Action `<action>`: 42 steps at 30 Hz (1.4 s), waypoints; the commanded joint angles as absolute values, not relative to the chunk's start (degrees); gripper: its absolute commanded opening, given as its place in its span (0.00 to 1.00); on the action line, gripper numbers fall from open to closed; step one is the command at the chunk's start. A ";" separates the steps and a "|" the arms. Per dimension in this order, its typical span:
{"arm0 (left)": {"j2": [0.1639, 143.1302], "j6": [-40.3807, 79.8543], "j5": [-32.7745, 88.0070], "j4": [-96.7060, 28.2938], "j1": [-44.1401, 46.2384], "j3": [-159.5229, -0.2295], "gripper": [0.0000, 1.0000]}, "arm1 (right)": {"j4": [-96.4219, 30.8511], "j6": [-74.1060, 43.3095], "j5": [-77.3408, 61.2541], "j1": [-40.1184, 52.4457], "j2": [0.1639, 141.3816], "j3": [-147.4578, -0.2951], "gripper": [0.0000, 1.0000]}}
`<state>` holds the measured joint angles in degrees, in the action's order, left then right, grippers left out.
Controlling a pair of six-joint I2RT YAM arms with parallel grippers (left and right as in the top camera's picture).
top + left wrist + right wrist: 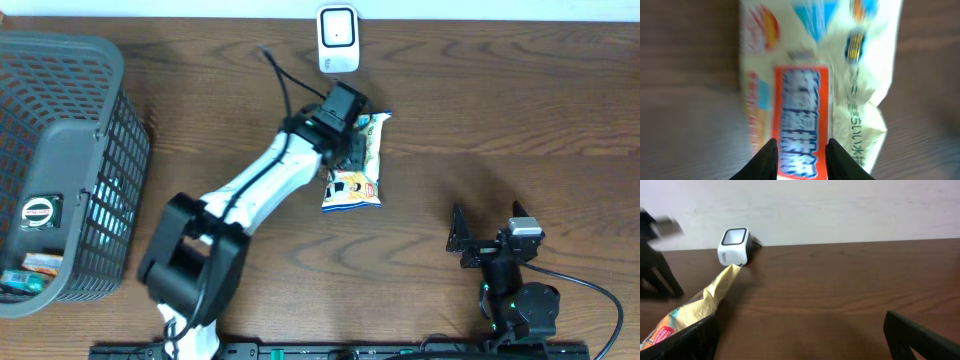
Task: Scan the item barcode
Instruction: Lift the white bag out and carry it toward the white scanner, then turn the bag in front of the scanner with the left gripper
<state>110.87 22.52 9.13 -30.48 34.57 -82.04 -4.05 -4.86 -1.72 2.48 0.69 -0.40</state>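
Note:
The item is a pale yellow snack bag (356, 187) with a red and blue label, lying on the wooden table just below the white barcode scanner (338, 38). My left gripper (349, 133) sits over the bag's upper part. In the left wrist view its two black fingers are above the red label of the bag (860, 75), left gripper (801, 146) part open. The right wrist view shows the bag (700, 305) with one end raised toward the scanner (734, 246). My right gripper (490, 228) rests at the front right, open and holding nothing (800, 330).
A dark grey mesh basket (128, 130) stands at the left edge with a few small packages (40, 212) inside. My left arm's black cable (285, 85) loops beside it. A pale wall rises behind the table.

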 commanded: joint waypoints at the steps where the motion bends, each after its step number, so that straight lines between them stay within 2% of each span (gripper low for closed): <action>1: 114.69 23.70 11.27 -30.57 37.41 -81.76 0.31 | -4.29 -3.99 -1.67 2.46 0.38 -0.32 0.99; 11: 116.29 23.66 11.38 -23.03 42.22 -82.96 0.32 | -4.29 -3.99 -1.67 2.46 0.38 -0.32 0.99; 18: 109.30 17.69 10.83 -27.83 39.55 -85.17 0.33 | -4.29 -3.99 -1.67 2.46 0.38 -0.32 0.99; 24: 104.38 17.63 6.63 -36.58 37.01 -85.14 0.32 | -4.27 -3.99 -1.67 2.46 0.38 -0.32 0.99; 42: 120.84 20.86 8.58 -36.91 44.84 -83.05 0.33 | -4.29 -3.99 -1.67 2.46 0.38 -0.32 0.99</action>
<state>119.15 19.88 8.75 -36.67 44.40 -83.79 -4.05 -4.86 -1.69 2.48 0.69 -0.40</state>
